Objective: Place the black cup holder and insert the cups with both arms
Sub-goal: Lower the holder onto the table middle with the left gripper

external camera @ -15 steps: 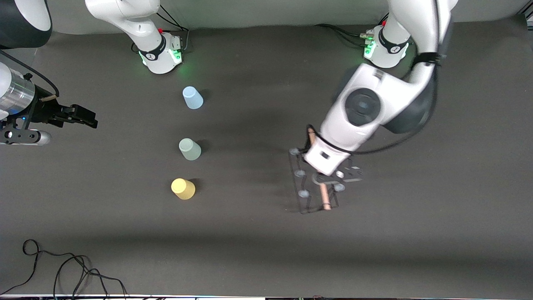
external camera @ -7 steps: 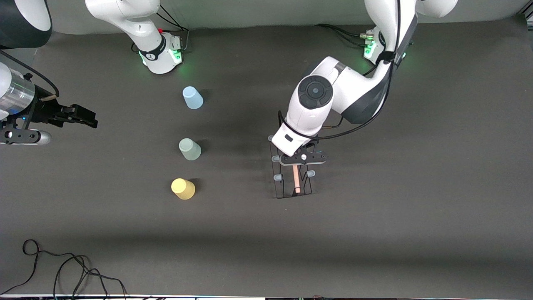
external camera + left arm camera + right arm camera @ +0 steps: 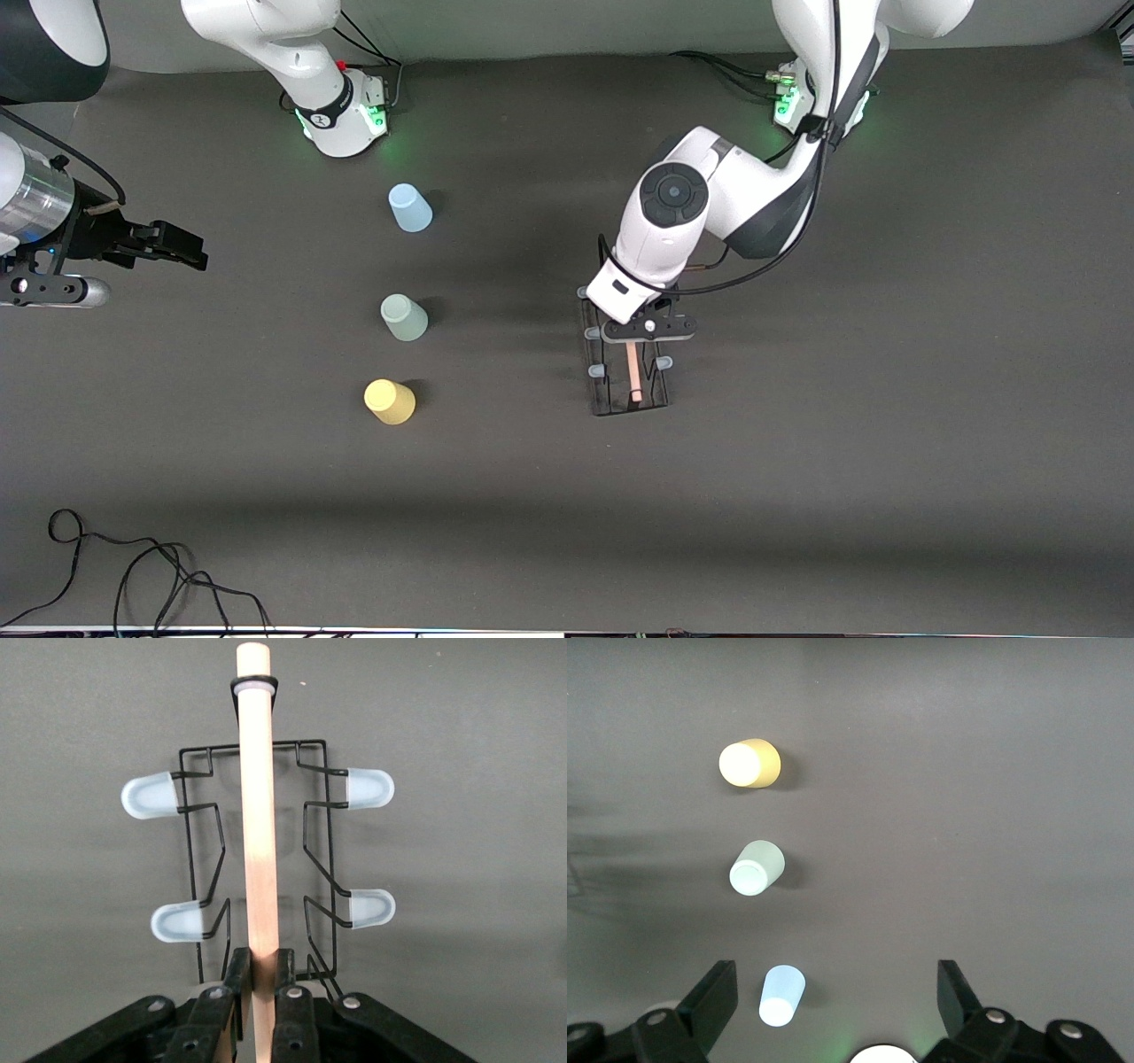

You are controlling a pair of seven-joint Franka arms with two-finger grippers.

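Observation:
My left gripper (image 3: 645,331) is shut on the light wooden rod handle (image 3: 258,833) of the black cup holder (image 3: 631,383), which it holds upright low over the middle of the table; I cannot tell if it touches. Its wire frame (image 3: 315,828) and pale-capped pegs (image 3: 149,795) show in the left wrist view. Three upside-down cups stand in a row toward the right arm's end: light blue (image 3: 409,208), pale green (image 3: 404,317), yellow (image 3: 389,401). My right gripper (image 3: 182,248) waits open, high over the right arm's end. It (image 3: 837,1001) looks down on the blue (image 3: 781,995), green (image 3: 756,867) and yellow (image 3: 749,764) cups.
The dark table mat (image 3: 886,443) spreads round the holder and the cups. A loose black cable (image 3: 133,567) lies at the near corner at the right arm's end. The arms' green-lit bases (image 3: 345,111) (image 3: 815,97) stand along the farthest edge.
My left arm has carried the cup holder toward the cups and turned it square to the table, then lowered it. The cups and my right arm have not moved.

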